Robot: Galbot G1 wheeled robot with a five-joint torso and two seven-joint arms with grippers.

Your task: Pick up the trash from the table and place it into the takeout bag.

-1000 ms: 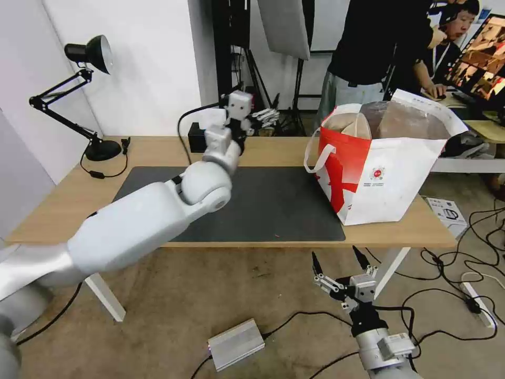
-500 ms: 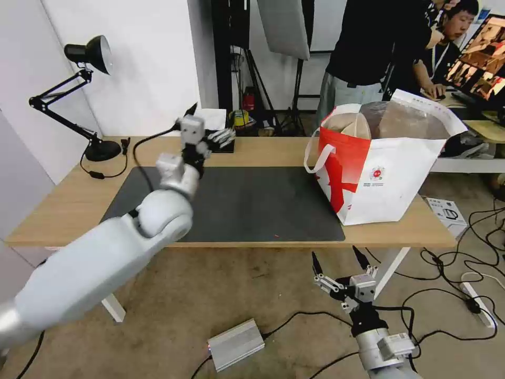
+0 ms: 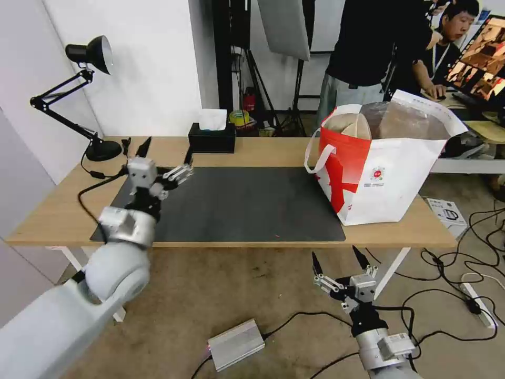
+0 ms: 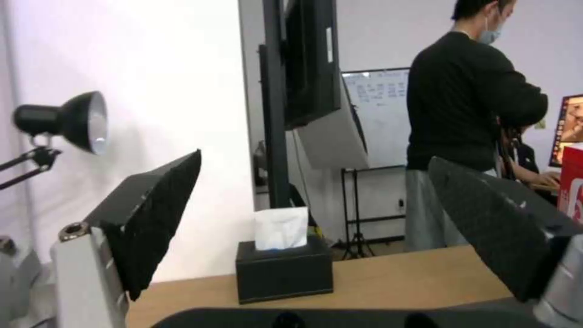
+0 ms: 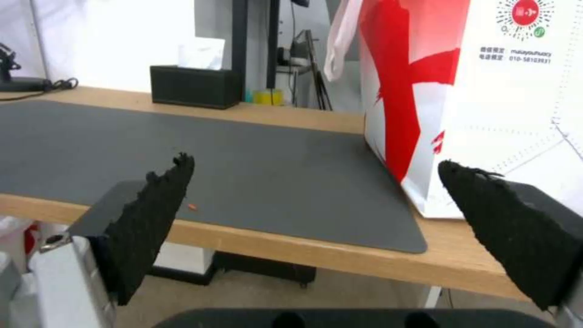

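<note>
Left hand hangs wide and empty over the mat's nine o'clock edge. Right hand waits wide and empty just in front of the worktop's front edge, at six o'clock. The bag stands at three o'clock, a beige bowl inside.

One table carries one mat, one bag at three o'clock, one tissue box at twelve and one lamp (at ten). Two grippers: left, right.
</note>
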